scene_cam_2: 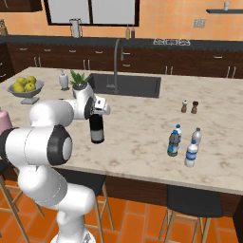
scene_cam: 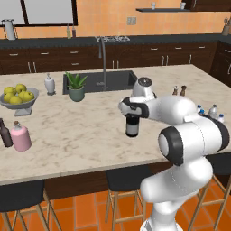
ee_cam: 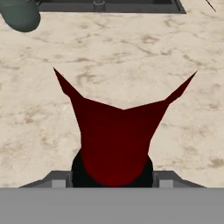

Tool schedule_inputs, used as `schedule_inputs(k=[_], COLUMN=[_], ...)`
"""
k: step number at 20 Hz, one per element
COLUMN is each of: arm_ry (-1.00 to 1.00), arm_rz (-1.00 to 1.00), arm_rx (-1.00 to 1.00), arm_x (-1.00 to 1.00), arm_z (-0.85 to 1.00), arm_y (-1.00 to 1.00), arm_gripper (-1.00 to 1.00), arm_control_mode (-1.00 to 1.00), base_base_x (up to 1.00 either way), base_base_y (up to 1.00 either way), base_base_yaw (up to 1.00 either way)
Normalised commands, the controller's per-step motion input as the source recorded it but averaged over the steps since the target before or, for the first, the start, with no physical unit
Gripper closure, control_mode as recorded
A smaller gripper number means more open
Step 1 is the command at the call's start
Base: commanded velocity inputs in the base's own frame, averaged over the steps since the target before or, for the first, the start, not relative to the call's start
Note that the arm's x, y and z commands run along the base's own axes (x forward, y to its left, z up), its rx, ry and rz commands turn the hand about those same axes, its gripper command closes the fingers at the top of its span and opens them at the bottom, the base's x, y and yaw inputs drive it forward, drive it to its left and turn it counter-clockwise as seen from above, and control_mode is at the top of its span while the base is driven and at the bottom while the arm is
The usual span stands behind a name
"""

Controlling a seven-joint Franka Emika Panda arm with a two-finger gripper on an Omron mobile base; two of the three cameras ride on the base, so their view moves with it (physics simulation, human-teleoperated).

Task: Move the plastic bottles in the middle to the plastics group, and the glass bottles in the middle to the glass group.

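Left base view: bowl point(scene_cam: 18, 104) holding yellow fruit point(scene_cam: 18, 94) near counter point(scene_cam: 81, 135) left edge. Gripper point(scene_cam: 131, 115) over wine bottle point(scene_cam: 131, 126) mid-counter, bare marble around; grip cannot be told.

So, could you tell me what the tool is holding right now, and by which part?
The tool is around the wine bottle at its red-foiled neck; whether the grip is firm cannot be told.

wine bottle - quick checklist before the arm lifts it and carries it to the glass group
1. Gripper down over the wine bottle neck: ok, red foil sits between the fingers.
2. Jaws fully clamped: cannot tell, contact is hidden.
3. Bottle upright on the counter: ok.
4. Glass group in place, pink flask beside the small brown bottle: ok.
5. Path leftward across the counter free: ok, the plant and fruit bowl stand further back.
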Motion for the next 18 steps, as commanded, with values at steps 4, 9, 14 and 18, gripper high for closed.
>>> schedule_inputs(k=[4, 9, 14, 18], arm_ry=[-0.05, -0.01, -0.04, -0.10], arm_rz=[0.28, 0.34, 0.34, 0.26], arm_rx=[0.02, 0.00, 0.00, -0.02], arm_x=[-0.23, -0.03, -0.01, -0.27], arm_z=[0.41, 0.12, 0.09, 0.00], arm_y=[0.58, 1.00, 1.00, 0.96], arm_gripper=[1.00, 1.00, 1.00, 1.00], arm_control_mode=[-1.00, -1.00, -1.00, -1.00], base_base_x=[0.00, 0.00, 0.00, 0.00], base_base_y=[0.00, 0.00, 0.00, 0.00], base_base_yaw=[0.00, 0.00, 0.00, 0.00])
